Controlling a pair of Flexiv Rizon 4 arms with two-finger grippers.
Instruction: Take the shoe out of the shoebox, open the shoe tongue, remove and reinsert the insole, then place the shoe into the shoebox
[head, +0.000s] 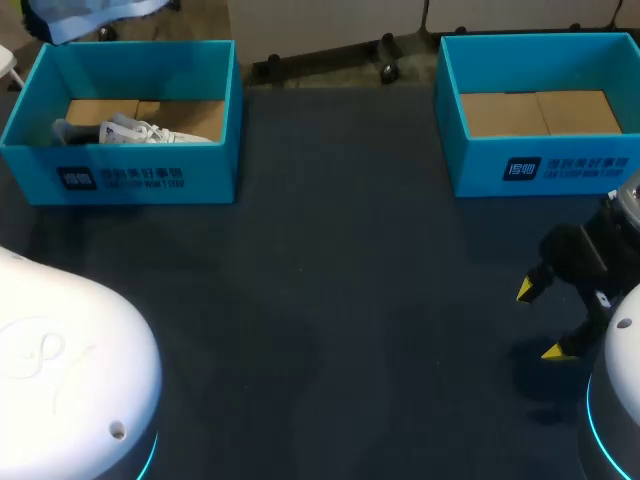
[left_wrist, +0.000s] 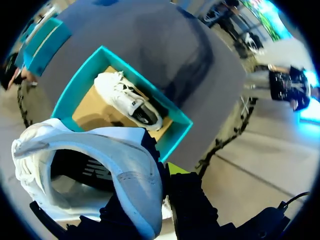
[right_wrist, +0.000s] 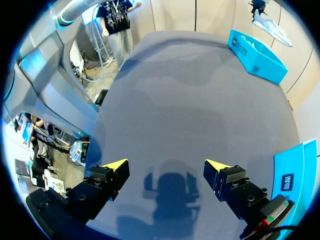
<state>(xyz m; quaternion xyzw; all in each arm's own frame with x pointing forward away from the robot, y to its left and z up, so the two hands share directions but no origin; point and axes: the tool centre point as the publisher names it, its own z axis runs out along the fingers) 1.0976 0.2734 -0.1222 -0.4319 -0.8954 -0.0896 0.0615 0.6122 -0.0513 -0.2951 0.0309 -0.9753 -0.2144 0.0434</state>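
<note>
A white shoe (left_wrist: 100, 165) hangs high over the left blue shoebox (left_wrist: 70, 90), its collar pinched in my left gripper (left_wrist: 152, 192), which is shut on it. Only one yellow fingertip (left_wrist: 175, 167) shows beside the shoe's wall. A second white shoe (left_wrist: 127, 100) lies inside that box (head: 120, 175), also seen in the head view (head: 140, 132). My left gripper just shows at the top left edge of the head view. The right wrist view catches the lifted shoe (right_wrist: 270, 24) far off above the left box (right_wrist: 257, 52). My right gripper (head: 540, 320) hovers open over the dark table, holding nothing (right_wrist: 165, 167).
A second blue shoebox (head: 540, 165) with only cardboard lining stands at the back right, just beyond my right gripper; its wall (right_wrist: 295, 175) shows beside the right fingers. My left arm's white base (head: 70, 370) fills the front left. Dark tabletop (head: 350, 280) lies between the boxes.
</note>
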